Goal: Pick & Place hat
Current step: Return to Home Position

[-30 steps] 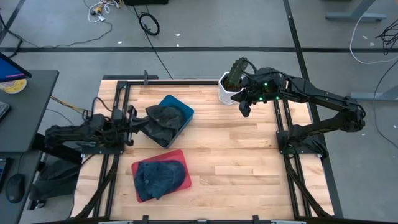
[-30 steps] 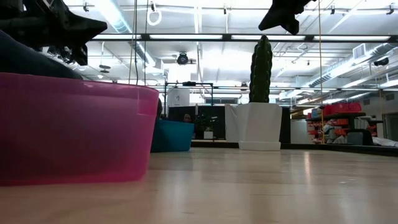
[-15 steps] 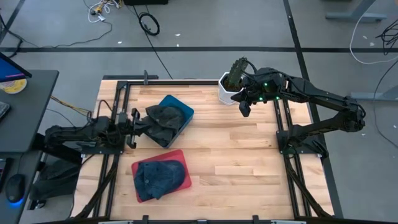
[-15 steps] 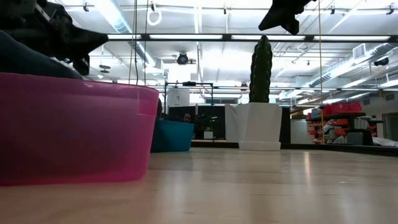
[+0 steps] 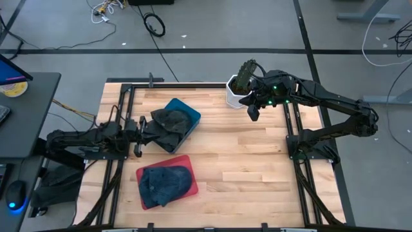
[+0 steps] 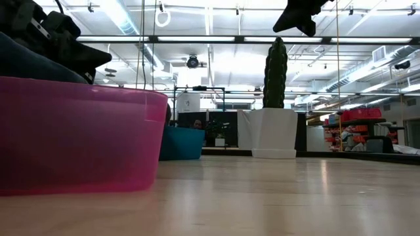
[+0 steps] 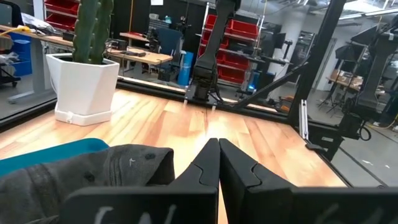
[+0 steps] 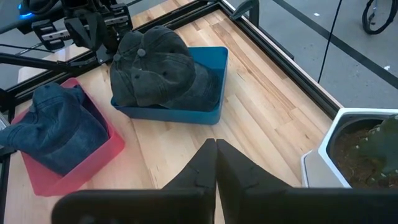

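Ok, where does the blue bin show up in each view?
High view: blue bin left of centre, dark caps heaped in it.
Low view: the bin mid-left, behind the pink bin.
Left wrist view: a blue strip behind the caps.
Right wrist view: the bin beside the pink bin.
Shared landmark: white cactus pot.

Black caps (image 8: 155, 68): no wording or logo could be read.
Blue bin (image 8: 168, 114): no label could be read.
Pink bin (image 6: 79, 137): no label could be read.
Red shelf boxes (image 7: 239, 37): any markings were too small to read.
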`<state>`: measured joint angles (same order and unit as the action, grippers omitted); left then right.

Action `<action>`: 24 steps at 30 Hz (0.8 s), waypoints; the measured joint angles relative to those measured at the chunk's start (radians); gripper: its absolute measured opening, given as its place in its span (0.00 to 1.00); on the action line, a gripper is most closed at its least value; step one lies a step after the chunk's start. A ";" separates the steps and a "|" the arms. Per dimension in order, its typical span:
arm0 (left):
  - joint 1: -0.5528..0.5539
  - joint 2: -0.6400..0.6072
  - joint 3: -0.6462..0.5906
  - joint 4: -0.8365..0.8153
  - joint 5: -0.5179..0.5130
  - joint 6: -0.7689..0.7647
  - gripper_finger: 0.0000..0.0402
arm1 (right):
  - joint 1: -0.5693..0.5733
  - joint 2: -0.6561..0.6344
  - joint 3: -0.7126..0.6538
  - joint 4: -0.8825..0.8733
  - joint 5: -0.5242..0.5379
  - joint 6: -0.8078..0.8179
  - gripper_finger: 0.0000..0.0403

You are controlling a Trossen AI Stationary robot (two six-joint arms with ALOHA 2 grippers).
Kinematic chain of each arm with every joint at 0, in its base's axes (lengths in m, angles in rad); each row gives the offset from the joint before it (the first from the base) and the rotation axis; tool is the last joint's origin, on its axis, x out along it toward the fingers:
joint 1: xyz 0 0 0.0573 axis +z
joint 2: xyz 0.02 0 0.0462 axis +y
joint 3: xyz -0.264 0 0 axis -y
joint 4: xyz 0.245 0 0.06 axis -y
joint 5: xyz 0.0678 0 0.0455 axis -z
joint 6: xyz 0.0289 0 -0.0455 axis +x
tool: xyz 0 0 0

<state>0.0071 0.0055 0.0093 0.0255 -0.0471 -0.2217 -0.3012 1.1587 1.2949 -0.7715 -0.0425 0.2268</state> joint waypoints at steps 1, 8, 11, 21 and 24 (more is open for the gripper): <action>0.000 0.000 0.000 -0.001 0.000 0.004 0.01 | 0.000 0.000 0.000 0.000 0.000 0.000 0.03; 0.000 0.000 0.000 -0.007 0.000 0.008 0.01 | 0.000 -0.001 0.000 -0.066 -0.001 -0.004 0.03; 0.000 0.000 0.000 0.000 -0.001 0.008 0.01 | 0.000 -0.009 0.000 -0.120 -0.001 -0.029 0.03; 0.000 0.000 -0.002 0.020 -0.005 0.004 0.01 | 0.000 -0.114 -0.091 0.010 -0.020 -0.089 0.03; 0.000 0.000 -0.002 0.022 -0.005 0.005 0.01 | 0.000 -0.205 -0.241 0.173 -0.064 -0.012 0.03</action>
<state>0.0071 0.0060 0.0078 0.0474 -0.0517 -0.2165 -0.3016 0.9538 1.0541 -0.5990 -0.1068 0.2148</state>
